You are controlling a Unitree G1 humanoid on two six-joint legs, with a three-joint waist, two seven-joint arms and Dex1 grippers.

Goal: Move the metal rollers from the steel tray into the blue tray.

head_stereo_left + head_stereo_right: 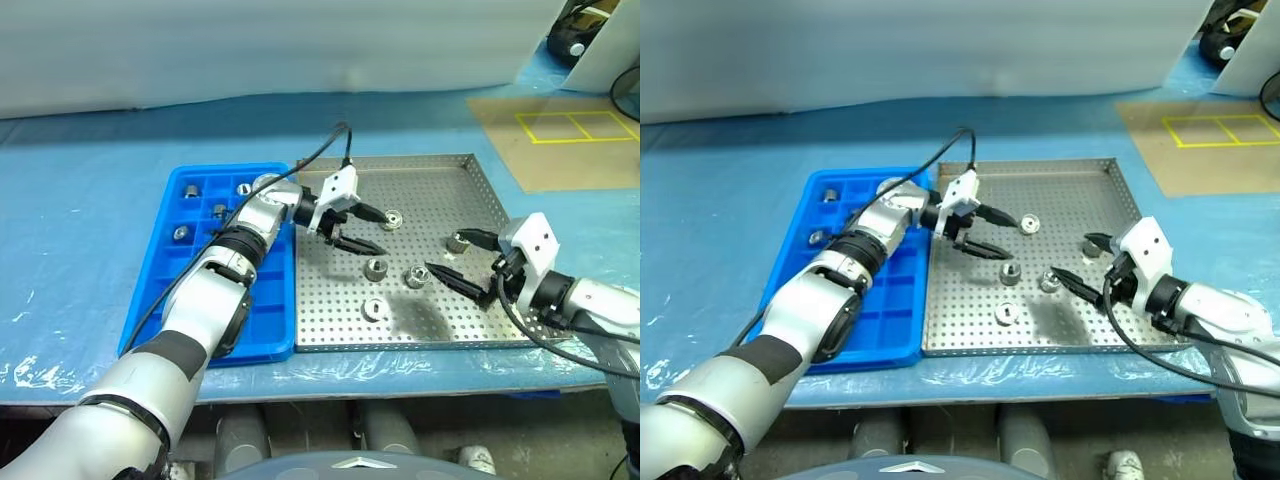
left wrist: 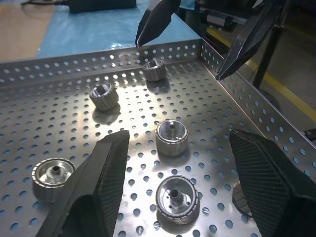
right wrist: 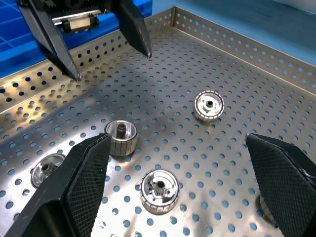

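Several metal rollers lie on the steel tray [image 1: 450,190], among them one [image 1: 392,218] near the back, one [image 1: 376,267] in the middle and one [image 1: 373,309] near the front. My left gripper [image 1: 380,232] reaches over from the blue tray [image 1: 155,270], pointing right well above the steel floor; it is open and empty, with the back roller just beyond its tips. My right gripper [image 1: 455,258] hovers open and empty over the tray's right side, pointing left, with a roller [image 1: 458,242] beside its far finger. Several rollers [image 1: 219,210] sit in the blue tray's far compartments.
Both trays lie side by side on a table covered with blue sheet [image 1: 80,180]. A brown board with yellow tape [image 1: 560,140] lies at the back right. A black cable [image 1: 330,140] arcs up from my left wrist over the trays' shared edge.
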